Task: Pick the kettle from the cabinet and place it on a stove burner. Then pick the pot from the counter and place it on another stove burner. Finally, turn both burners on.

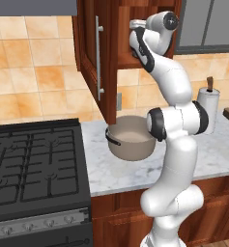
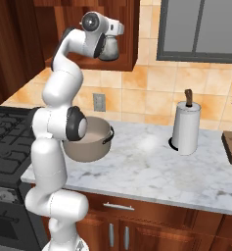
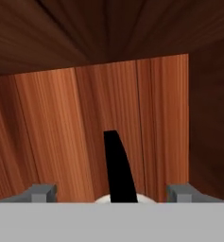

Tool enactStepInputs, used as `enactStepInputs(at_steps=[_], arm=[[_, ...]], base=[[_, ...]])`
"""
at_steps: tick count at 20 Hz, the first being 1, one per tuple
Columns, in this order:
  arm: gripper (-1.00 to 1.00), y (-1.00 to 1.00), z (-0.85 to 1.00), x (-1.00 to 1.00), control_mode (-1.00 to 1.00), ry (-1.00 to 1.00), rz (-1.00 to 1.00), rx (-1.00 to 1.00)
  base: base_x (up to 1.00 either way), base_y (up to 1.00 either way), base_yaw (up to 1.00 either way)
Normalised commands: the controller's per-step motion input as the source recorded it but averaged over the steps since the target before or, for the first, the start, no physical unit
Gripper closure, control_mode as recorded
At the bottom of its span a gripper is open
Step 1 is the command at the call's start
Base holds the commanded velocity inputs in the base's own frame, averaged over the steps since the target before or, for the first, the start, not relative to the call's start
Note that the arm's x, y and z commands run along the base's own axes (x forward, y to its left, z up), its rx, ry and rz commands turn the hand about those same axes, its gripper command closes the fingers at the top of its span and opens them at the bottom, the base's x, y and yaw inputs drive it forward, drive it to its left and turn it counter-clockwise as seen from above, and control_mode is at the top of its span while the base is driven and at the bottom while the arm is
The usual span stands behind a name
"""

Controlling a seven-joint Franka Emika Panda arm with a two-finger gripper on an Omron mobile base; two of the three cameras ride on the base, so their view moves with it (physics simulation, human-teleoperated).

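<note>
Inside the dark reddish-brown wooden wall cabinet [image 1: 106, 58], door swung open with its long silver bar handle [image 1: 98, 57] facing out, your white arm reaches up and puts the two-finger gripper [image 3: 111, 194] over the shelf. From the hand camera you see both grey fingertips [image 3: 41, 193] standing wide apart, nothing pinched, so call it open and empty. Between them rises the thin black arched handle [image 3: 117, 168] of the small silvery-white kettle [image 3: 114, 199], with a sliver of the pale lid just below it. So the kettle sits dead ahead of the claw, centred in the gap, close in. Key relation: the handle reads as a narrow vertical strip, so its arch seems to run along the view line, and the fingers flank it on either side; closing should catch the handle across its thin width, I judge. In the right base camera the kettle's body [image 2: 109, 49] shows as a grey shape just under the wrist at the cabinet's edge, print not legible. You're on step one, grasp not yet made. Wide round taupe-grey metal pot [image 1: 130, 140] with dark loop handles waits on the white marble counter [image 1: 207, 159], beside the black gas range [image 1: 34, 169], grates bare. White paper-towel roll [image 2: 186, 127] stands well apart, ignore it.
</note>
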Motion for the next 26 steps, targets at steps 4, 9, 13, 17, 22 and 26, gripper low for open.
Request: enactStepInputs(at_steps=[4, 9, 13, 17, 22, 26], arm=[[1.0, 0.0, 0.0, 0.14, -1.0, 0.0, 0.0, 0.0], [1.0, 0.0, 0.0, 0.01, -1.0, 0.0, 0.0, 0.0], [1.0, 0.0, 0.0, 0.0, -1.0, 0.0, 0.0, 0.0], [1.0, 0.0, 0.0, 0.0, -1.0, 0.0, 0.0, 0.0], [1.0, 0.0, 0.0, 0.0, -1.0, 0.0, 0.0, 0.0], [1.0, 0.0, 0.0, 0.0, -1.0, 0.0, 0.0, 0.0]], base=[[0.0, 0.0, 0.0], [0.0, 0.0, 0.0], [0.0, 0.0, 0.0], [0.0, 0.0, 0.0], [0.0, 0.0, 0.0], [0.0, 0.0, 0.0]])
